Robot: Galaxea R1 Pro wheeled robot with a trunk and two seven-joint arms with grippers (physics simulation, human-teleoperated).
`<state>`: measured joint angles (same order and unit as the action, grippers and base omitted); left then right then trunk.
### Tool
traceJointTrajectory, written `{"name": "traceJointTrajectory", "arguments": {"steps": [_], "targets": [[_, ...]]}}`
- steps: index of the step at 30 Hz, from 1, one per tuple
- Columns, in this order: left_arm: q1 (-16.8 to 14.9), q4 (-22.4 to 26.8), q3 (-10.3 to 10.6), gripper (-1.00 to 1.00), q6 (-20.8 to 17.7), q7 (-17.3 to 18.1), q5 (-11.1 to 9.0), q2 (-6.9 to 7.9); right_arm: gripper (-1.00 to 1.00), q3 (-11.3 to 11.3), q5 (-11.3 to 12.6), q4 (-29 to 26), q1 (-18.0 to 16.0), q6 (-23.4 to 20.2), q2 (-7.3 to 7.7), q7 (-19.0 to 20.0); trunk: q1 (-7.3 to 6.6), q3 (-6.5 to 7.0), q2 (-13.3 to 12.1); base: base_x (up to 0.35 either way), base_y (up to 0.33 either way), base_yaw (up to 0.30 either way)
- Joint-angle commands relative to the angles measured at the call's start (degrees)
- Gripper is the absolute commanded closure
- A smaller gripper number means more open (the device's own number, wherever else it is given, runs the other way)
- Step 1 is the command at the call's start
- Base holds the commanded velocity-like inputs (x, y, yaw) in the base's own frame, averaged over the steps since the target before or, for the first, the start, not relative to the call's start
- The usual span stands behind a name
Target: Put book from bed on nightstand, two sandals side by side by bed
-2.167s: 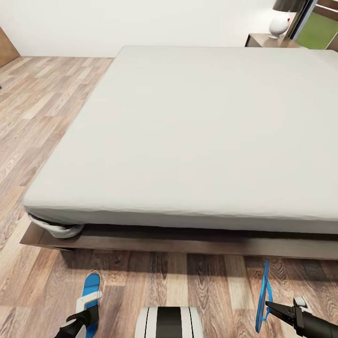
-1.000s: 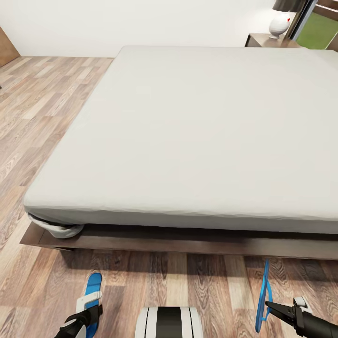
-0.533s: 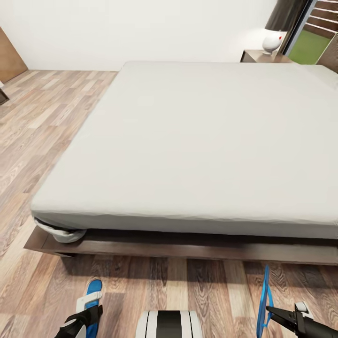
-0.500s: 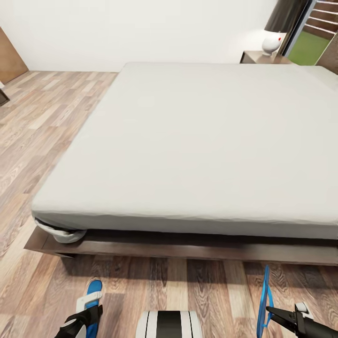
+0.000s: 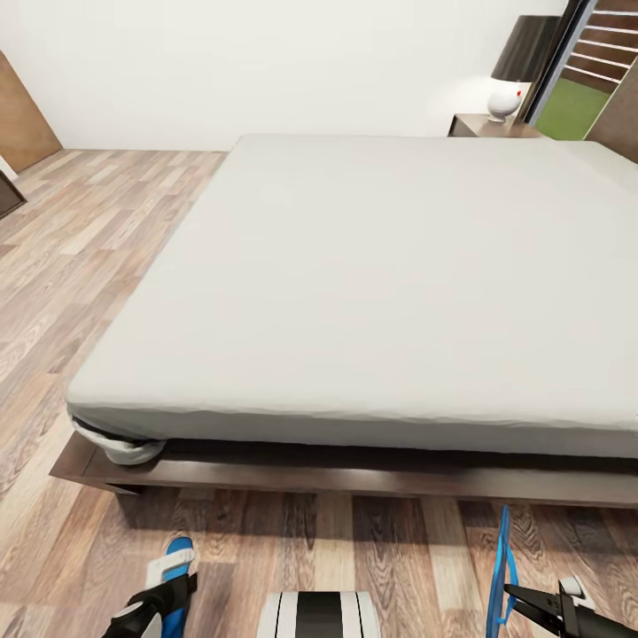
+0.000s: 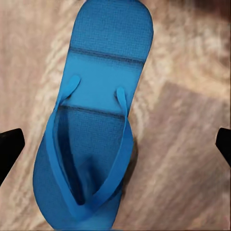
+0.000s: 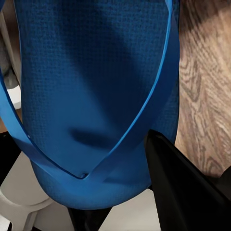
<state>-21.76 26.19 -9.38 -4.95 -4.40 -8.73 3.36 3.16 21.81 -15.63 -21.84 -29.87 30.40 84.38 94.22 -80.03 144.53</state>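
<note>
Your left sandal (image 5: 177,576) is mostly hidden beneath the left gripper (image 5: 164,592) in the head view. The bed (image 5: 372,283) runs off the right edge. The nightstand (image 5: 483,127) sits half hidden behind the mattress, its lamp (image 5: 518,66) fully in view.

Open wood-plank floor (image 5: 80,266) along the bed's left side, wide and bare. A narrower strip of floor between the robot and the bed (image 5: 372,283), blocked ahead by the dark wooden frame (image 5: 354,478) and overhanging mattress. Flat on that strip at left, one blue sandal (image 6: 91,120), with the left hand (image 5: 164,589) above it. At right, the other sandal (image 5: 501,567) up on edge in the right hand (image 5: 523,602). Mattress top broad and uncluttered. Far right corner crowded by nightstand (image 5: 492,127) and lamp (image 5: 518,66).
</note>
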Motion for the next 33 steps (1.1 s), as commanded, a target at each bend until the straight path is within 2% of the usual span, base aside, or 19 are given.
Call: {"name": "traceJointTrajectory", "arguments": {"steps": [1, 3, 7, 8, 9, 11, 13, 14, 15, 18, 21, 30, 33], "targets": [[0.0, 0.1, 0.0, -1.0, -0.4, 2.1, -0.6, 0.37, 1.0, 1.8, 0.3, -4.5, -0.1, -0.7, 0.01, 0.0, -0.02, -0.03, 0.0, 0.0, 0.0, 0.0], [0.0, 0.2, 0.0, -1.0, -0.5, 6.7, -0.6, 1.38, 1.0, 1.8, 0.3, -4.5, -0.1, -0.7, 0.01, 0.0, -0.02, -0.03, 0.0, 0.0, 0.0, 0.0], [0.0, 0.2, -0.1, -1.0, -2.2, 20.6, -0.7, 3.62, 1.0, 1.8, 0.3, -4.5, -0.1, -0.6, 0.01, 0.0, -0.02, -0.03, 0.0, 0.0, 0.0, 0.0], [0.0, 0.2, -0.1, -1.0, -2.8, 22.3, -0.7, 3.89, 1.0, 1.8, 0.3, -4.5, -0.1, -0.6, 0.01, 0.0, -0.02, -0.03, 0.0, 0.0, 0.0, 0.0], [0.0, 0.2, -0.1, -1.0, -3.9, 25.7, -0.7, 4.52, 1.0, 1.8, 0.3, -4.5, -0.1, -0.6, 0.01, 0.0, -0.02, -0.03, 0.0, 0.0, 0.0, 0.0], [0.0, 0.2, -0.2, -1.0, -5.2, 32.4, -0.7, 6.38, 1.0, 1.8, 0.3, -4.5, -0.1, -0.6, 0.01, -0.2, -0.02, -0.03, 0.0, 0.0, 0.0, 0.0], [0.0, -0.1, -0.3, -1.0, -6.0, 41.2, -0.9, 9.6, 1.0, 1.8, 0.3, -4.5, -0.1, -0.6, 0.01, -0.4, -0.02, -0.03, 0.0, 0.0, 0.0, 0.0], [0.1, -0.2, -0.4, -1.0, -6.1, 44.6, -1.0, 10.96, 1.0, 1.8, 0.3, -4.5, -0.1, -0.6, 0.01, -0.5, -0.02, -0.03, 0.0, 0.0, 0.0, 0.0], [0.2, -0.3, -0.4, -1.0, -6.1, 46.3, -1.1, 11.66, 1.0, 1.8, 0.2, -4.4, -0.1, -0.6, 0.01, -0.5, -0.02, -0.03, 0.0, 0.0, 0.0, 0.0], [0.3, -0.4, -0.7, -1.0, -6.2, 49.5, -1.2, 12.64, 1.0, 1.8, 0.2, -4.3, -0.1, -0.5, 0.01, -0.9, -0.02, -0.03, 0.0, 0.0, 0.0, 0.0], [0.3, -0.4, -1.7, -1.0, -6.1, 50.5, -1.2, 12.91, 1.0, 1.8, 0.2, -4.3, -0.1, -0.5, -0.07, -3.6, -0.02, -0.03, 0.0, 0.0, 0.0, 0.0], [0.4, -0.4, -2.4, -1.0, -6.1, 50.9, -1.2, 12.98, 1.0, 1.8, 0.1, -4.6, -0.1, -0.4, -0.33, -23.3, -0.02, -0.03, 0.0, 0.0, 0.0, 0.0], [0.4, -0.4, -2.4, -1.0, -6.1, 50.9, -1.2, 12.98, 1.0, 1.7, 0.1, -4.9, -0.1, -0.4, -0.41, -32.1, -0.02, -0.03, 0.0, 0.0, 0.0, 0.0]]}}
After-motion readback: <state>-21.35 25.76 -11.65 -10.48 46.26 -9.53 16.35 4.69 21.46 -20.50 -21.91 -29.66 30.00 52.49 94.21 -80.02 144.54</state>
